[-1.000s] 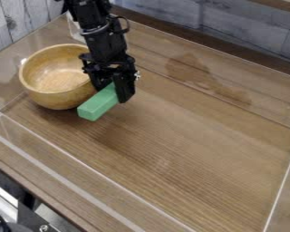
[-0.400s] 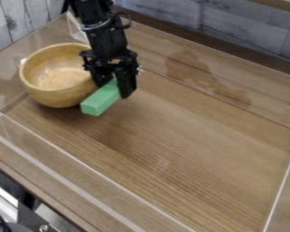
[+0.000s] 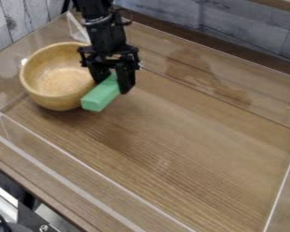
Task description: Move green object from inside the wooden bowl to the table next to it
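Camera view: the small bright-green rectangular block (image 3: 101,96) is clamped at its upper end by the black tool (image 3: 112,80). Its long axis slants down-left, its lower end near the brown wood-grain surface (image 3: 196,127), just beside the round tan wooden bowl (image 3: 33,89).

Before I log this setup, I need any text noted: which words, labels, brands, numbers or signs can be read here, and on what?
None can be read.
Green block: plain, no markings.
Wooden bowl: plain, no label.
Table: only wood grain.
Pincer and the black arm above it: no legible lettering at this size.
Dark items at the bottom left corner: too small and cut off to tell.
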`<state>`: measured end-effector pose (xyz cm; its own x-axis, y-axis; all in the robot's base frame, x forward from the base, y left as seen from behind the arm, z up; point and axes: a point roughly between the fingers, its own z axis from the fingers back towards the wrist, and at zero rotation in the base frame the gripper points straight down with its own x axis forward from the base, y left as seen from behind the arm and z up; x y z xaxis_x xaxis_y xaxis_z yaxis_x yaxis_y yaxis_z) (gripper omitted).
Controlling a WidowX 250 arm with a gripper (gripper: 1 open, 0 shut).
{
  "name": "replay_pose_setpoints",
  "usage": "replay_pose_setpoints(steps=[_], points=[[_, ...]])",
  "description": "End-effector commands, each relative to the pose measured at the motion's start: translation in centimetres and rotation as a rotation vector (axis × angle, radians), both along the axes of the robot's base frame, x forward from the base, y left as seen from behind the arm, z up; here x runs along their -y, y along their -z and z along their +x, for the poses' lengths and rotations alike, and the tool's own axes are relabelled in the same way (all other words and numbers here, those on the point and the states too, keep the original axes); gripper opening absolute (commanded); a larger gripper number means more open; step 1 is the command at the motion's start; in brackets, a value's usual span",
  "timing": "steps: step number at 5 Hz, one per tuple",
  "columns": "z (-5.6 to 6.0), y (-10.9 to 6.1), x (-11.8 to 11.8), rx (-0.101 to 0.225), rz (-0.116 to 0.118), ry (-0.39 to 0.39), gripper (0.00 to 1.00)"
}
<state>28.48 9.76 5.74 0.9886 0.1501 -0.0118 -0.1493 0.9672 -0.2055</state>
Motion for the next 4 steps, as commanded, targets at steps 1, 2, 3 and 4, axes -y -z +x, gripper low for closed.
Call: replay_pose_setpoints(steps=[1, 2, 3, 4], points=[[1.4, -2.6, -1.5, 0.074, 0.045, -0.003, 0.0], [1.5, -2.4, -2.6, 0.062, 0.051, -0.008, 0.0], [2.0, -1.2, -3.9, 0.049, 0.055, -0.037, 0.0], [2.5, -0.1, -4.9, 0.039, 0.058, -0.061, 0.0]])
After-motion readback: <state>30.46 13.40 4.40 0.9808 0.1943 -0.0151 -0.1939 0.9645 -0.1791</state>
